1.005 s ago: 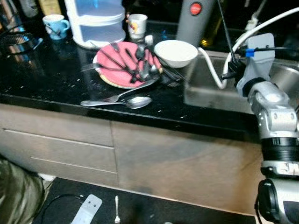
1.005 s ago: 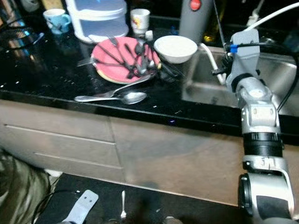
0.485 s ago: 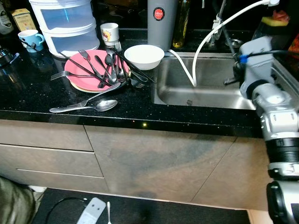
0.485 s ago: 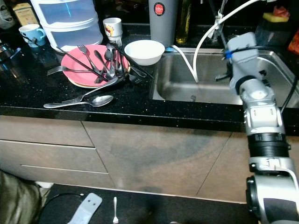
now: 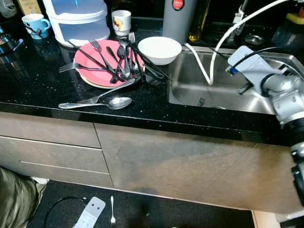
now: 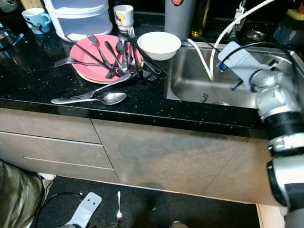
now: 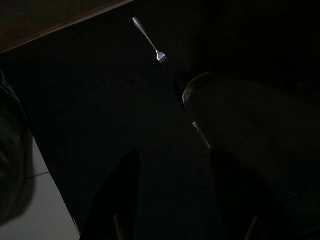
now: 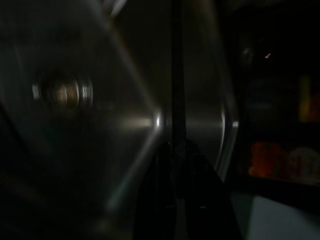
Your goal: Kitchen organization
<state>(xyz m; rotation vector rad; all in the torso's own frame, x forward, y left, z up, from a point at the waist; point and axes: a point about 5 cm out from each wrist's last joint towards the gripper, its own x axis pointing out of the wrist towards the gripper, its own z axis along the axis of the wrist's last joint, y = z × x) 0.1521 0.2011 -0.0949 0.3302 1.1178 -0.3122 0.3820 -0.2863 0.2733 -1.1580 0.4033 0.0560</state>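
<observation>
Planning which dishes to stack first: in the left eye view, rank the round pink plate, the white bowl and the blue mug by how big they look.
1. Round pink plate, largest.
2. White bowl.
3. Blue mug, smallest, though it sits farther back, which may shrink it.

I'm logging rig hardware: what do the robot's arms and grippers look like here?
The right arm is silver with rounded joints, a black ribbed band, a pale grey wrist block, blue tape and a black cable. The left gripper has two long black fingers with orange marks near their bases.

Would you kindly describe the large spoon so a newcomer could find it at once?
On the black countertop left of the sink, look in front of the pink plate. The large spoon lies flat near the counter's front edge, off the plate's cutlery pile, beside a fork.
</observation>
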